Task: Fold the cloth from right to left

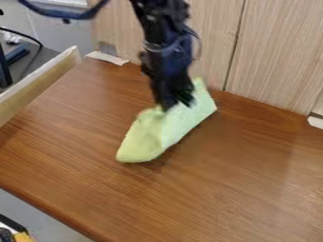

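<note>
Hanging at the rumpled cloth [142, 142], yellow-green paling to mint, slanting from one o'clock to seven, I can't tell whether my gripper [176, 104] is open or holding anything.

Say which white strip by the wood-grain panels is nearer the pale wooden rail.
The left white strip, just off the pale wooden rail; the other white strip is at the view's right edge.

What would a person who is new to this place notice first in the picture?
Probably the pale green cloth, bright against the brown wooden table, lying slantwise a little above the middle of the view. Next comes the black gripper, hanging from the top edge on its dark arm, right at the cloth's upper part. Behind them, light wood-grain panels stand along the table's far side.
</note>
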